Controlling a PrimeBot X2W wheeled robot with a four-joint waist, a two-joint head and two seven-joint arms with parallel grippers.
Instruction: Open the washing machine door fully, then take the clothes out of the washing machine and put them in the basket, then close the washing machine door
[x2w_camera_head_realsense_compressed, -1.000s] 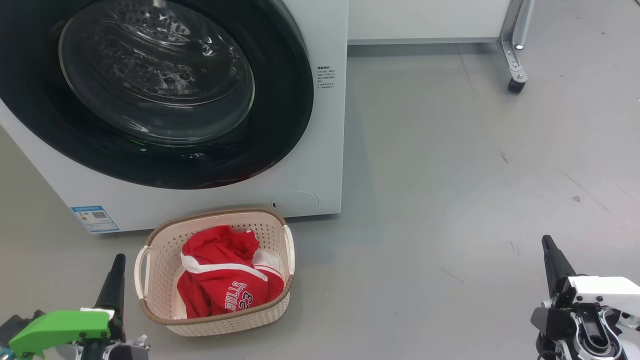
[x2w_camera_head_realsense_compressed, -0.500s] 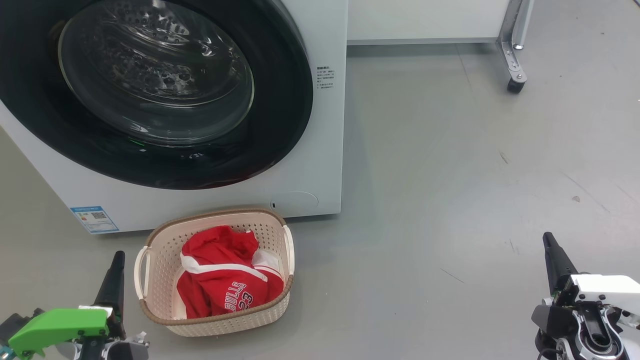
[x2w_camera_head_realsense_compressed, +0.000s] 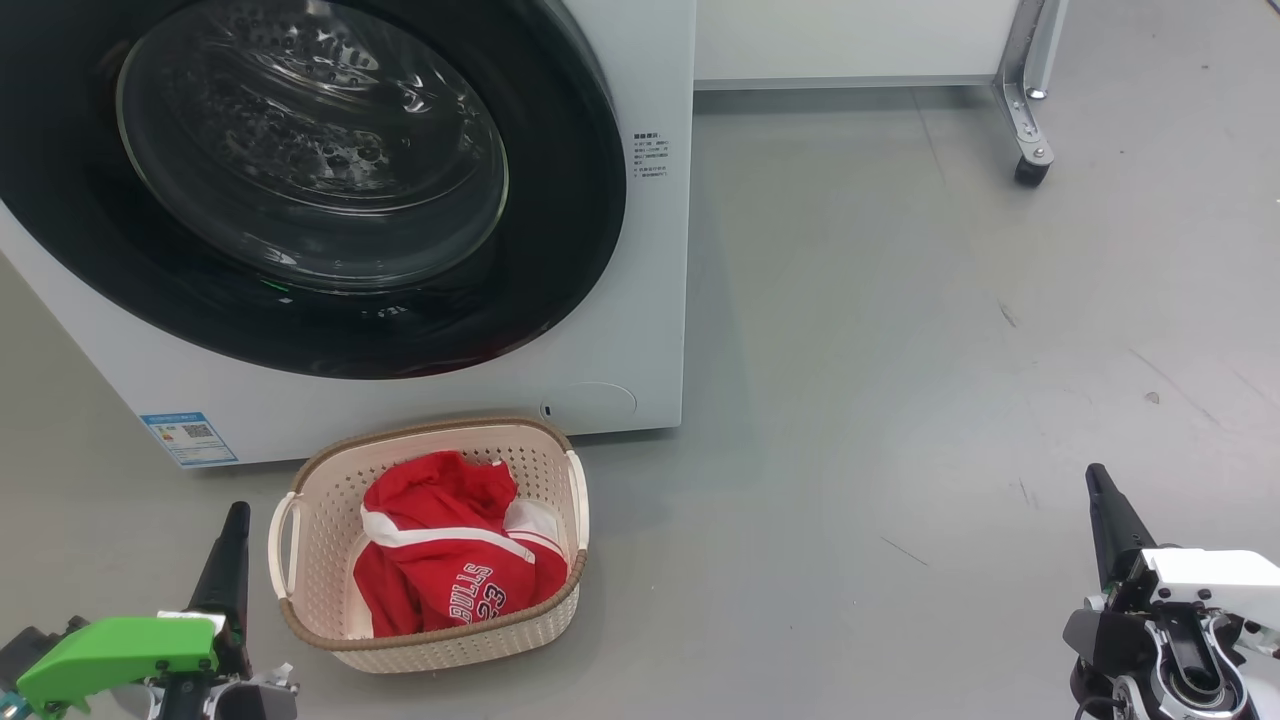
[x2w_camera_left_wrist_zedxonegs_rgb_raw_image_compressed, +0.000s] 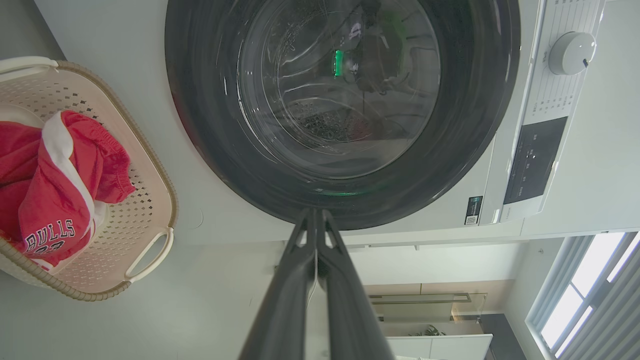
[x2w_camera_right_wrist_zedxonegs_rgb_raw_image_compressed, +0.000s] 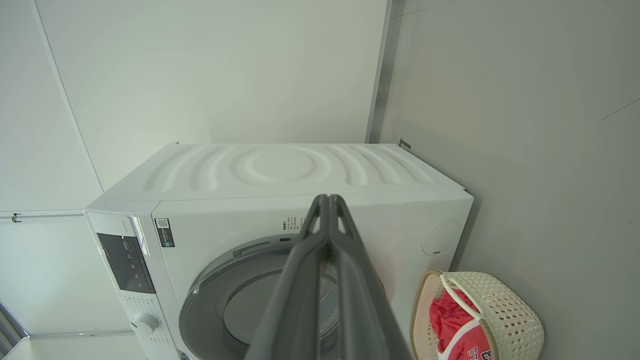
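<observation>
The white washing machine (x2w_camera_head_realsense_compressed: 650, 330) fills the upper left of the head view, and its black-framed round door (x2w_camera_head_realsense_compressed: 310, 180) lies flat against the front, closed. On the floor in front of it stands the cream basket (x2w_camera_head_realsense_compressed: 300, 590), holding the red clothes (x2w_camera_head_realsense_compressed: 450, 560) with white lettering. My left gripper (x2w_camera_head_realsense_compressed: 236, 520) is shut and empty, just left of the basket. My right gripper (x2w_camera_head_realsense_compressed: 1096, 480) is shut and empty, over bare floor far to the basket's right. The left wrist view shows the door (x2w_camera_left_wrist_zedxonegs_rgb_raw_image_compressed: 340, 110), the basket (x2w_camera_left_wrist_zedxonegs_rgb_raw_image_compressed: 145, 210) and the clothes (x2w_camera_left_wrist_zedxonegs_rgb_raw_image_compressed: 55, 190).
Grey floor (x2w_camera_head_realsense_compressed: 900, 350) spreads to the right of the machine. A metal leg with a caster wheel (x2w_camera_head_realsense_compressed: 1030, 165) stands at the back right, under a white panel (x2w_camera_head_realsense_compressed: 850, 40). In the right wrist view the machine (x2w_camera_right_wrist_zedxonegs_rgb_raw_image_compressed: 280, 170) backs onto a white wall.
</observation>
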